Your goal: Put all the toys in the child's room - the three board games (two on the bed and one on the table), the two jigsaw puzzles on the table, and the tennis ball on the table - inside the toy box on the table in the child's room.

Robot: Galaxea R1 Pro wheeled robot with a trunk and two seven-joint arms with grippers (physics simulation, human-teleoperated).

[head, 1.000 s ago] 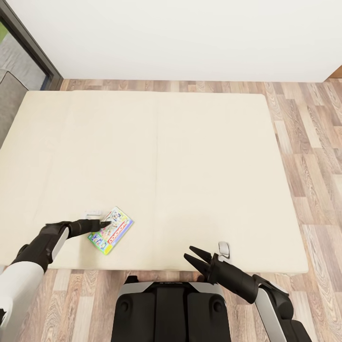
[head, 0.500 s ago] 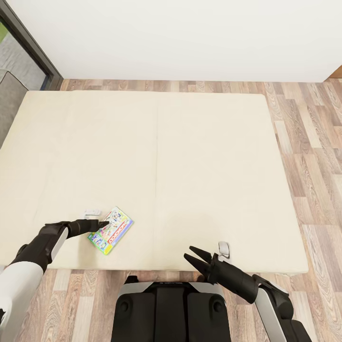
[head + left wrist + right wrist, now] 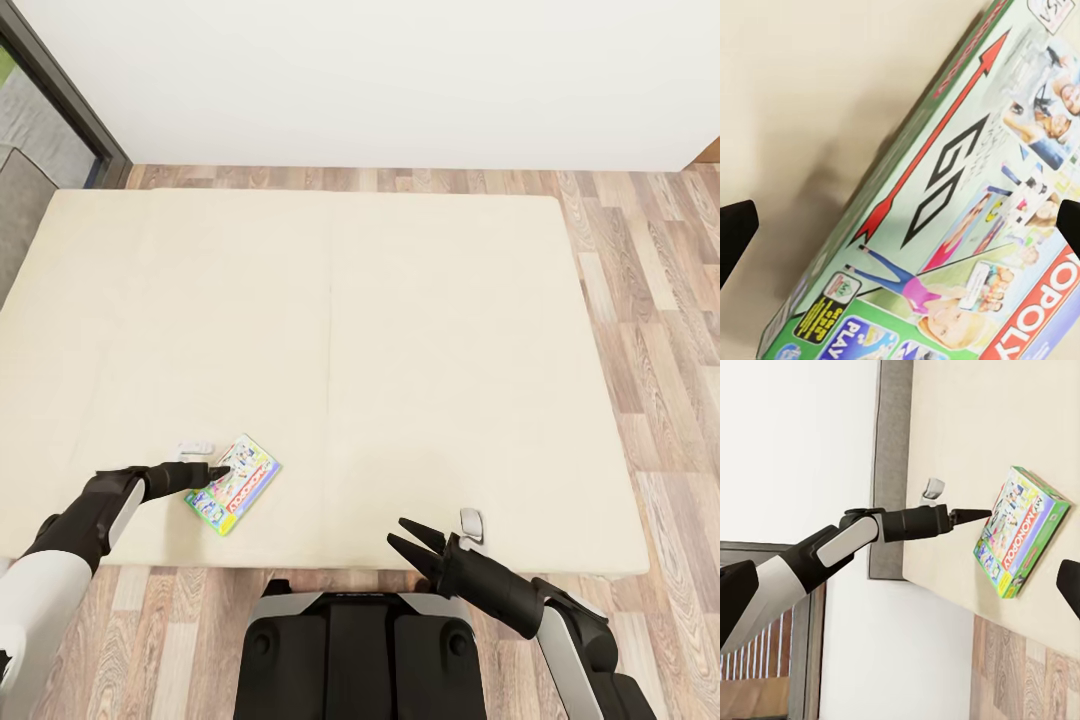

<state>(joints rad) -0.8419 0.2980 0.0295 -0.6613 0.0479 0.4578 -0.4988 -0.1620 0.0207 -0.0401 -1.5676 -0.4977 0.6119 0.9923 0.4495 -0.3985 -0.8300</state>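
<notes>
A Monopoly board game (image 3: 233, 484) is seen lying flat on the cream bed (image 3: 400, 330), near the front edge at the robot's left; its green, purple and red print is read clearly in the left wrist view (image 3: 967, 225). The left gripper (image 3: 217, 472) is held low over the box's left edge, its fingertips set wide apart in the wrist view, one over the bed and the other over the box's top — released, nothing grasped. A small pale object (image 3: 194, 447) is seen on the mattress just beside that gripper; what it is cannot be told. The right gripper (image 3: 415, 537) is poised over the front edge of the bed — fingers spread, empty. Just beyond it a small grey-white object (image 3: 470, 522) rests on the mattress. Wood-plank floor (image 3: 650, 300) is seen at the right of the bed.
</notes>
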